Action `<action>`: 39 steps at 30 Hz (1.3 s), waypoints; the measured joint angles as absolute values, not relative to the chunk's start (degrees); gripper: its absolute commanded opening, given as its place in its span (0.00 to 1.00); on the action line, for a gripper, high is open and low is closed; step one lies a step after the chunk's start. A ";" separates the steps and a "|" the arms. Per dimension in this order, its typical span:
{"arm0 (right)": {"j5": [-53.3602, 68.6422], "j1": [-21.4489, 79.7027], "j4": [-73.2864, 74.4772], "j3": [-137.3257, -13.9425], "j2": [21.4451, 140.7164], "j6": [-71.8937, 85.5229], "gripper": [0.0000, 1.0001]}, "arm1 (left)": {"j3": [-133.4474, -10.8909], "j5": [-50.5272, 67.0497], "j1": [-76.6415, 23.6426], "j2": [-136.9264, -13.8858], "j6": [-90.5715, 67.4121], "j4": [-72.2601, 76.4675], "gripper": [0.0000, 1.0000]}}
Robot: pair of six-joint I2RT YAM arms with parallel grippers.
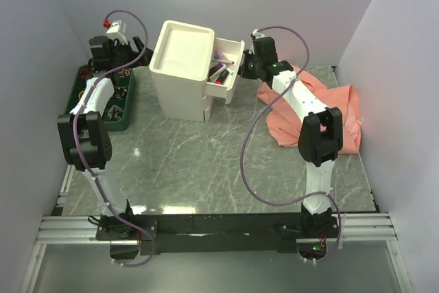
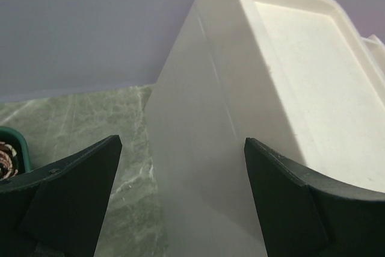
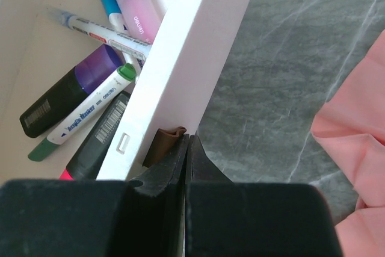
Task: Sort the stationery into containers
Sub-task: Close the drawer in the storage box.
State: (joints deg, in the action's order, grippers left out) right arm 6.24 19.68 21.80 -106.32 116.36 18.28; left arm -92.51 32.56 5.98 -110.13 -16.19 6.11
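- Dark green tray (image 1: 127,113) sits at the far left of the marble table (image 1: 206,162), under the left arm. Its contents are too small to make out.
- Left gripper (image 2: 180,154): the jaws stand wide apart and hold nothing. It points at the left-hand corner of the cabinet (image 1: 180,77). That corner edge shows between the two fingers (image 2: 72,197). Contact with the cabinet wall: cannot tell.
- Cabinet: cream-white, boxy, upright at the far middle of the table, with a shallow recessed top.
- Top drawer (image 1: 236,44) is pulled out to the cabinet's right side, and the stationery lies inside it.
- In the drawer, seen from the right wrist:
  - purple highlighter (image 3: 72,97)
  - white pen with green cap (image 3: 84,112) lying alongside it
  - pale pink highlighter (image 3: 137,4)
  - blue-capped pen (image 3: 109,1)
  - white pen with a clear tip (image 3: 99,28)
  - black marker (image 3: 99,139) with red at its lower end, lying against the front wall
- Brown handle (image 3: 163,144) sits on the drawer's front face.
- Right gripper (image 3: 187,142): the fingers are pressed together with nothing between them. The tip is just beside the handle, touching or nearly so.
- Pink cloth (image 1: 343,111) lies crumpled at the far right of the table, under the right arm.
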 measured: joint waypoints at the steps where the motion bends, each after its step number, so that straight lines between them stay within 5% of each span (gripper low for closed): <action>1: 5.78 19.92 22.11 -106.91 116.66 18.35 0.00 | -92.51 32.40 5.98 -110.30 -16.14 5.91 0.91; 8: 3.16 20.97 23.35 -109.86 118.58 19.00 0.00 | -92.49 30.79 5.89 -110.54 -15.49 4.89 0.91; 11: 2.28 21.19 24.21 -111.35 119.26 18.83 0.22 | -92.47 30.41 5.69 -110.54 -14.68 4.91 0.91; 31: 8.32 25.87 15.57 -125.58 126.78 17.37 0.23 | -92.47 29.50 4.36 -110.54 -13.93 4.91 0.92; 39: 6.92 26.48 15.57 -125.56 126.78 19.92 0.12 | -92.25 27.62 4.36 -110.54 -12.93 4.67 0.93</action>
